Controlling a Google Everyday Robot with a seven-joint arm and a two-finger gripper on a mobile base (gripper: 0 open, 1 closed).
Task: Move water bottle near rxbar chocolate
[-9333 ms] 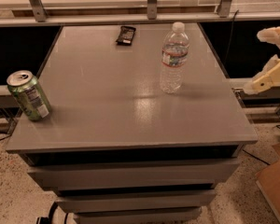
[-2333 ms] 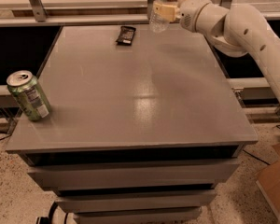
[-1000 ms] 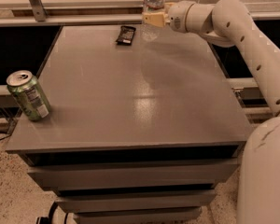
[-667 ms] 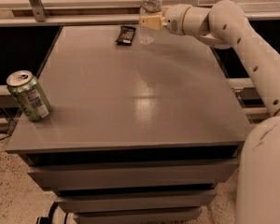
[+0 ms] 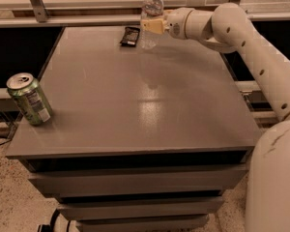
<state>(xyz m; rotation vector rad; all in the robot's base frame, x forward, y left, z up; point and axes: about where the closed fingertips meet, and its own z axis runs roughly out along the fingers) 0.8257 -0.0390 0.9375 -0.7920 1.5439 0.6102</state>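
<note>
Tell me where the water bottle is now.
The water bottle is upright at the far edge of the table, gripped by the claw, just right of the dark snack bar.

Green soda can point(image 5: 29, 98) standing upright near the front-left corner of the grey bench point(image 5: 150, 105), drawers point(image 5: 135, 182) underneath, speckled floor point(image 5: 9, 202) below. End effector point(image 5: 153, 27) is up over the bench's far edge.

High view (sole camera), looking down across table point(image 5: 145, 105) from its near side, gripper point(image 5: 151, 27) clasping water bottle point(image 5: 152, 5) at far edge.
</note>
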